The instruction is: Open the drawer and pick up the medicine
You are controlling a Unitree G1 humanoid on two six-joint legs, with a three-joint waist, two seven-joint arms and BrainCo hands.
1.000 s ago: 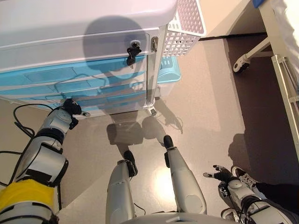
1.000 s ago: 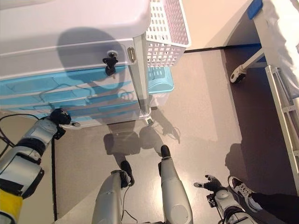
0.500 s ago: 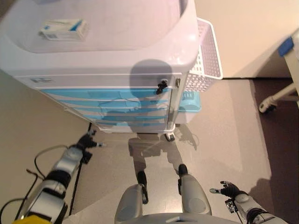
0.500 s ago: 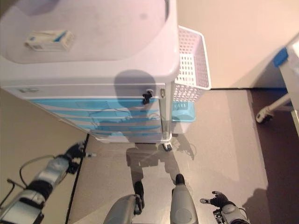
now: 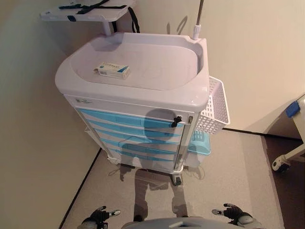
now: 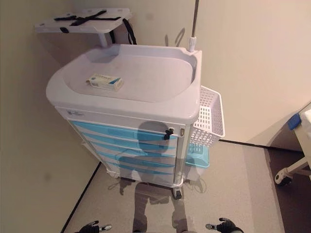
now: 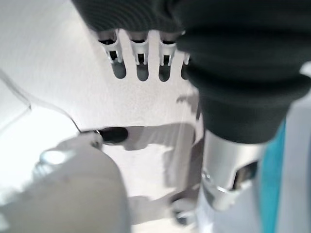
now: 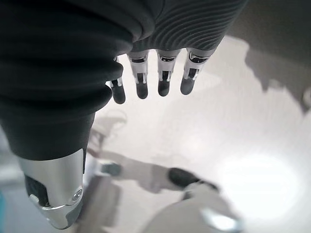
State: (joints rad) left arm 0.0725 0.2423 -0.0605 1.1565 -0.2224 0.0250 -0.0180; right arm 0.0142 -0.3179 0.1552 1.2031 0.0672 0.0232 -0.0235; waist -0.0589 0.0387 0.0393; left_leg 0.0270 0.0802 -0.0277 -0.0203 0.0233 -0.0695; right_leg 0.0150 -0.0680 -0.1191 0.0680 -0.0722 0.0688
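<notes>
A medical cart [image 5: 138, 100] with a white top and several blue drawers [image 5: 131, 138], all closed, stands against the wall. A white and blue medicine box [image 5: 112, 70] lies on the cart's top. My left hand [image 5: 101, 215] hangs low at the lower left, far below the cart, fingers straight and empty; its own wrist view shows the fingers [image 7: 141, 60] over bare floor. My right hand [image 5: 231, 213] hangs low at the lower right, open and empty, with its fingers [image 8: 153, 77] over the floor.
A white mesh basket [image 5: 212, 107] hangs on the cart's right side, with a blue bin [image 5: 199, 143] under it. A black key [image 5: 177, 121] sits at the top drawer's right end. A shelf with black straps [image 5: 86, 10] is behind. A bed's wheeled frame [image 5: 288, 157] stands right.
The camera has tilted up, so the whole cart and its top now show. My left hand has moved from beside the lower drawers to my side, at about the same height. The right hand stays low.
</notes>
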